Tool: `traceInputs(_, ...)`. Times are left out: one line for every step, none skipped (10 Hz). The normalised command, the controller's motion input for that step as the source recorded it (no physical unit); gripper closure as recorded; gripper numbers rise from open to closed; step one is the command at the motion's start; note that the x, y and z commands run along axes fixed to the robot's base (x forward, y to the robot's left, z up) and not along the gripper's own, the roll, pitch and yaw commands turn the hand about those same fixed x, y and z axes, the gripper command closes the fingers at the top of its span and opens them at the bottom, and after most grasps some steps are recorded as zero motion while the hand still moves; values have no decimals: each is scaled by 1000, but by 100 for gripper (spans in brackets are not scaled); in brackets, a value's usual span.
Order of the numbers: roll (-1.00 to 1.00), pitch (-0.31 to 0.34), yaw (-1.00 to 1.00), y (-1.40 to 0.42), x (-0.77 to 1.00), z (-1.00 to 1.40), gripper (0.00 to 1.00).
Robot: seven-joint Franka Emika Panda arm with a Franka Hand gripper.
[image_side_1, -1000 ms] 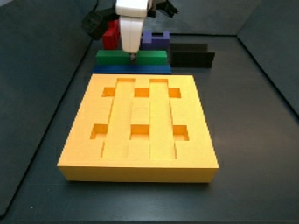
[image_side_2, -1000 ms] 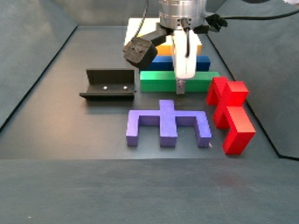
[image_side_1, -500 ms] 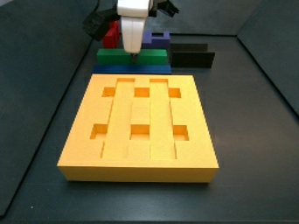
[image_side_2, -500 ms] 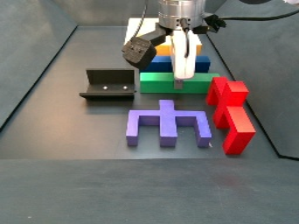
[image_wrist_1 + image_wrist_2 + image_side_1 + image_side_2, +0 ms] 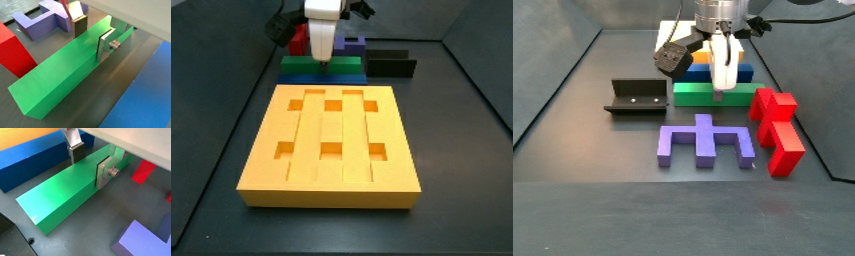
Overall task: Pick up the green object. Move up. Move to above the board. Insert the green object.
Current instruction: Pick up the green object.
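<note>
End effector closed on the bar.
The end effector (image 5: 90,162) had closed, its silver plates now straddling the long green rectangular bar (image 5: 67,193), seemingly gripping it; lifting looked next.

So in a side view the bar (image 5: 694,95) lies crosswise mid-floor, with the second bar (image 5: 743,73) right behind it, side by side, and the board (image 5: 702,58) behind that. The fixture (image 5: 636,97) sits just left of the bar, the stepped blocks (image 5: 776,125) to its right, and the comb-shaped piece (image 5: 708,140) in front, apart from it. From the opposite side the board (image 5: 331,140) is nearest and the bars line up behind its far edge. The gripper (image 5: 719,98) is down over the bar's middle; in both wrist views its fingers (image 5: 107,42) straddle the bar (image 5: 67,193), one per long side.
</note>
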Motion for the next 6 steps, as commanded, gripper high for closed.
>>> traceInputs(0, 0, 0, 0, 0, 0, 100)
traceInputs(0, 0, 0, 0, 0, 0, 100)
traceInputs(0, 0, 0, 0, 0, 0, 100)
traceInputs(0, 0, 0, 0, 0, 0, 100)
traceInputs(0, 0, 0, 0, 0, 0, 100)
traceInputs(0, 0, 0, 0, 0, 0, 100)
